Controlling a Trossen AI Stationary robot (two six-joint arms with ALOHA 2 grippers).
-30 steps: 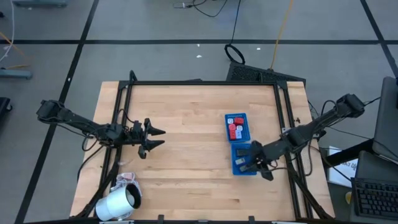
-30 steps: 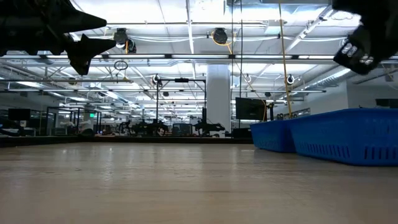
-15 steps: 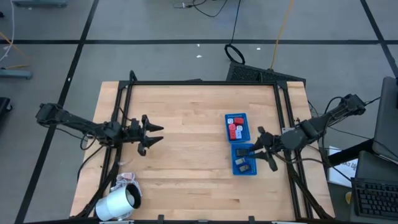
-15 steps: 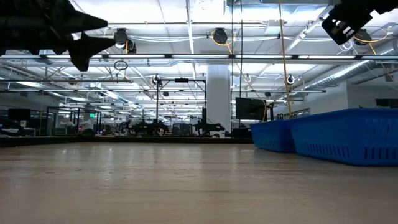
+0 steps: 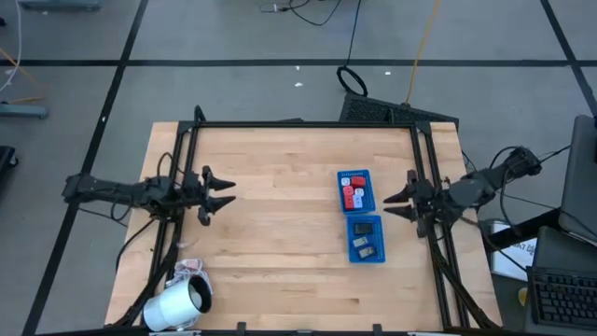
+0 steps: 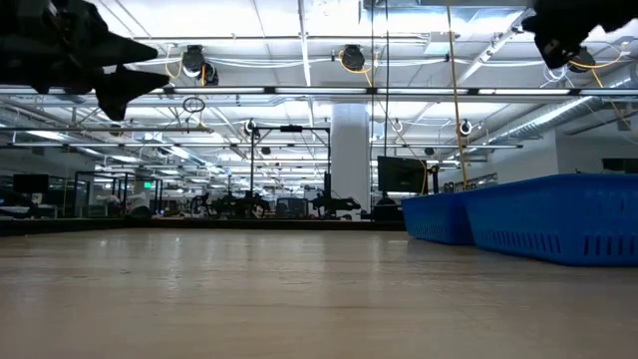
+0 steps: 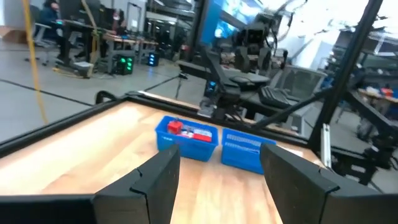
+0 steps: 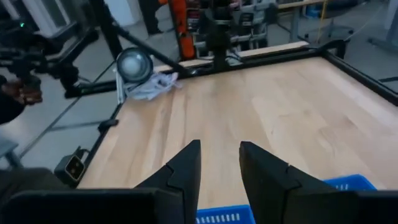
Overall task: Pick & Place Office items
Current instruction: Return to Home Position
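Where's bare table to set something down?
Free: the wide middle of the table, between the left gripper and the blue tray. Crowded: the gap between tray and right gripper, and the corner holding the white roll.

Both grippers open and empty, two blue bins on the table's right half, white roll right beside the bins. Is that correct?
Not the roll. The high view shows the white roll at the table corner on the left arm's side, far from the blue bins. The rest stands: left gripper and right gripper open and empty, bins on the right half.
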